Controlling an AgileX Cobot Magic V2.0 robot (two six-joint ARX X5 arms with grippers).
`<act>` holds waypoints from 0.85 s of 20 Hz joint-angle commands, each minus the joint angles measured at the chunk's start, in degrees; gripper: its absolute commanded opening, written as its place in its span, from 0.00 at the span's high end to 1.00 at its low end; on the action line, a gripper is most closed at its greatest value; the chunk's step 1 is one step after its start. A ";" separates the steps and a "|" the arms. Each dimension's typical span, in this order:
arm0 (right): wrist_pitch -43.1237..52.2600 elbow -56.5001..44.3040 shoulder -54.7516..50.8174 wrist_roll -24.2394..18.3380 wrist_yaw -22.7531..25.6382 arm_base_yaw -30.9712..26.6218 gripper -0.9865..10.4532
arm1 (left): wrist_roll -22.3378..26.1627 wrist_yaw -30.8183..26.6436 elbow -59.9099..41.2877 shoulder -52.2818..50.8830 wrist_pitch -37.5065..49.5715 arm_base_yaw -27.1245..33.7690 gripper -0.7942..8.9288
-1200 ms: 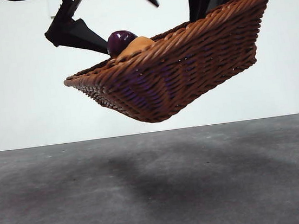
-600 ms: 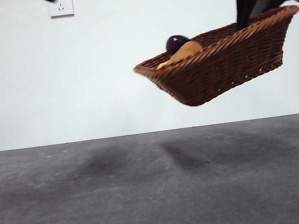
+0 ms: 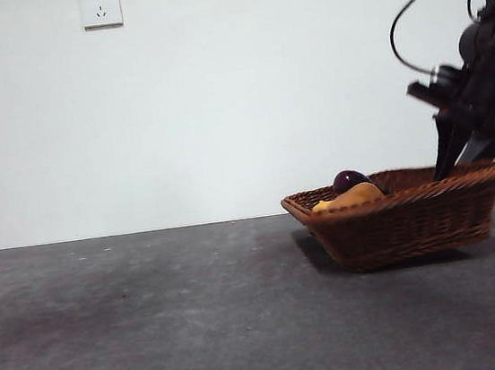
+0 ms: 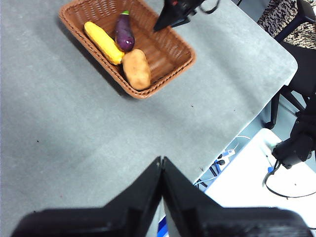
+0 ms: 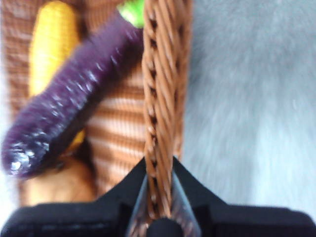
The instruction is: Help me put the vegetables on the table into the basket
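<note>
the right gripper (image 5: 158,197) is pinching the wicker basket (image 3: 415,223) rim, basket resting on the desk (image 3: 156,322) with eggplant (image 4: 124,33), potato (image 4: 137,69) and yellow vegetable (image 4: 102,42) inside. next, its fingers likely need opening. the left gripper (image 4: 161,170) is hanging closed and empty.

The right pincer (image 5: 158,197) reaches steeply down from the upper right of the front view, its two black jaws clamped on either side of the basket (image 3: 405,220) rim, cables looping above the wrist. The left pincer (image 4: 161,165) hangs high above the worktop (image 4: 74,148), well apart, jaws pressed together and holding nothing.
</note>
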 commanded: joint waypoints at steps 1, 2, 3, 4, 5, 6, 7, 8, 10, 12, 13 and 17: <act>0.85 -0.11 2.47 -1.14 -0.79 0.20 0.93 | 0.66 0.13 -0.17 -0.07 0.02 -0.13 0.92; 0.98 -0.11 3.19 -1.53 -0.74 0.20 0.93 | 0.66 0.13 -0.17 0.00 -0.17 -0.13 0.92; 1.33 -0.11 3.61 -1.77 -0.57 0.20 0.93 | 0.66 0.13 -0.17 0.07 -0.28 -0.13 0.92; 1.60 -0.11 3.76 -1.73 -0.48 0.20 0.93 | 0.66 0.13 -0.17 0.22 -0.44 -0.13 0.92; 1.81 -0.11 3.76 -1.70 -0.17 0.20 0.92 | 0.66 0.13 -0.17 0.22 -0.66 -0.13 0.92; 1.81 -0.11 3.76 -1.75 -0.15 0.20 0.89 | 0.66 0.13 -0.17 0.22 -0.79 -0.13 0.92; 1.70 -0.11 3.76 -1.68 0.28 0.20 0.77 | 0.66 0.13 -0.17 0.22 -0.79 -0.13 0.92; 1.70 -0.11 3.76 -0.79 2.32 0.20 0.59 | 0.66 0.13 -0.17 0.22 -0.83 -0.13 0.92; 0.50 -0.09 3.30 -0.66 5.49 0.20 0.38 | 0.68 0.13 -0.17 0.22 -1.27 -0.13 0.92; -0.07 -0.07 1.07 0.61 6.43 0.20 0.39 | 1.53 0.04 -0.17 0.39 -1.90 -0.13 0.92; -0.17 -0.07 -0.96 1.38 7.10 0.20 0.39 | 2.75 -0.50 -0.17 0.44 -2.97 -0.13 0.92; -4.59 -0.07 -16.11 1.92 15.76 0.24 0.39 | 5.95 -8.68 -0.17 0.57 -8.44 -0.09 0.92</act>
